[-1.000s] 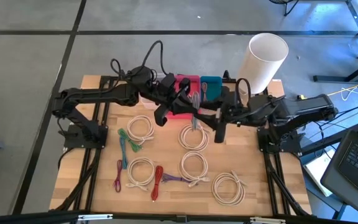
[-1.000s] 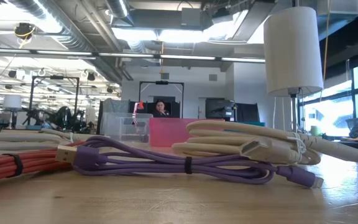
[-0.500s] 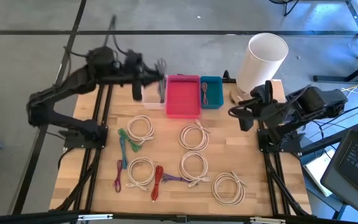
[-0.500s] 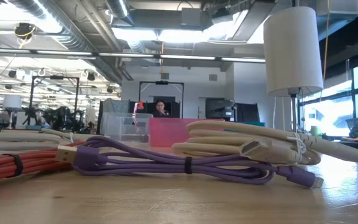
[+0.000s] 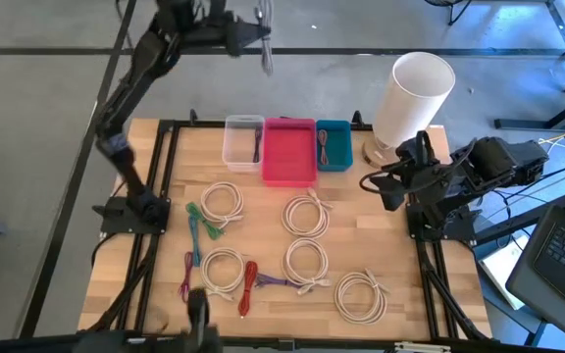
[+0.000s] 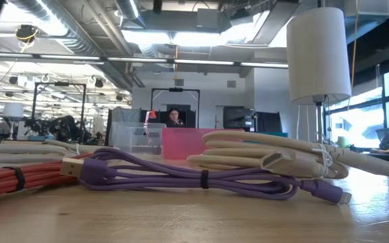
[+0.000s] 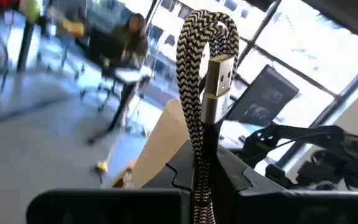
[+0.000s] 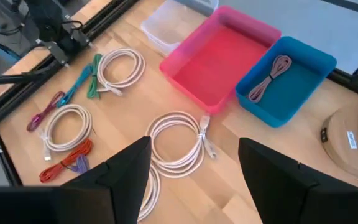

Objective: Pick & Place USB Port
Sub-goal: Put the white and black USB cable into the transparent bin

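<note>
Left hand (image 7: 204,180) high above the table, clamped on braided USB cable (image 7: 205,93); right hand (image 8: 191,180) partly open, empty.

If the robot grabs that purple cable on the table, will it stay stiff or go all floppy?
Probably floppy: the purple cable lies in soft loops on the table. A dark tie around its middle should keep the bundle together, though the ends may droop. It looks thin, so likely light.

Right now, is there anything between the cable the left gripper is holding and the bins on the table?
Nothing visible. The left gripper holds the braided cable high beyond the table's far edge; the clear bin, pink bin and blue bin are open-topped, with no arm over them.
</note>
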### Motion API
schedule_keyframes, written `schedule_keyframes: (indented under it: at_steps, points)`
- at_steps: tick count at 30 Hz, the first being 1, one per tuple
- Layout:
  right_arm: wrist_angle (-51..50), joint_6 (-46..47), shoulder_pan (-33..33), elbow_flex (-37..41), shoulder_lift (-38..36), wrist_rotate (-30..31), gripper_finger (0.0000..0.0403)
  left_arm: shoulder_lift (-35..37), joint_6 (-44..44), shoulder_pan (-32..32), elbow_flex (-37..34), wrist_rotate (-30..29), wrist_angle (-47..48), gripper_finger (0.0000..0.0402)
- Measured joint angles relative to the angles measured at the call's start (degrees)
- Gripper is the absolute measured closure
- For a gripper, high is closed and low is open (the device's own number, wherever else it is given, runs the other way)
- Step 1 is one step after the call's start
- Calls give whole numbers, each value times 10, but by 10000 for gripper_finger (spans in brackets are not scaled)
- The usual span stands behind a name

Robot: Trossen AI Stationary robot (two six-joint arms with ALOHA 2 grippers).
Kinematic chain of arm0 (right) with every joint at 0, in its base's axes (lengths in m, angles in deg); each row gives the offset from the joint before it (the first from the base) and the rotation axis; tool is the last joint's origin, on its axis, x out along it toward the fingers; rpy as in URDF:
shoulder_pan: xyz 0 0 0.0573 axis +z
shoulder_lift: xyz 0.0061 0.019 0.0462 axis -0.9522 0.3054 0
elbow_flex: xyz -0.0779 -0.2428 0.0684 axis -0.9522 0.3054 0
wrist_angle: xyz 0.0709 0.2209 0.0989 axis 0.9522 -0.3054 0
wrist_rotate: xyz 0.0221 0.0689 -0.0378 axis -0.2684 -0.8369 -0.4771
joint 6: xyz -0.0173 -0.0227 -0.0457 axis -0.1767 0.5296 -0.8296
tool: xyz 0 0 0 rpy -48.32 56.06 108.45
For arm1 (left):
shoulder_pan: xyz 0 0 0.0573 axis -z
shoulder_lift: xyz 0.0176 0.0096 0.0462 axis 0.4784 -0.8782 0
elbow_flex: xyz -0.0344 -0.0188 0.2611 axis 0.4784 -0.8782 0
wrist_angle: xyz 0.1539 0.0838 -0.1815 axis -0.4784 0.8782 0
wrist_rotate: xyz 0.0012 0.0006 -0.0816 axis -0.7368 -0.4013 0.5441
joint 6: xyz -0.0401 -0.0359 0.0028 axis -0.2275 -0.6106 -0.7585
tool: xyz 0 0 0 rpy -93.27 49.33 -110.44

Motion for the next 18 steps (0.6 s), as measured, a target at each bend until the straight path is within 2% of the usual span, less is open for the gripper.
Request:
schedule_keyframes:
  at_steps: [3,5,10,13,16,18]
  points:
    - [-7,8,0,9,0,0,158,-54,26,-16,66,-2,115,386]
    - [-9,10,0,21,0,-2,158,-68,57,-19,70,-36,196,386]
    - [-2,12,0,56,0,-6,158,-69,140,-17,28,-205,391,387]
    - [-1,13,0,74,0,-6,158,-69,155,-13,4,-301,476,387]
    - [-1,38,0,87,0,-6,158,-69,156,-6,-12,-365,520,387]
    - [-2,49,0,95,0,-6,158,-68,153,2,-29,-377,519,387]
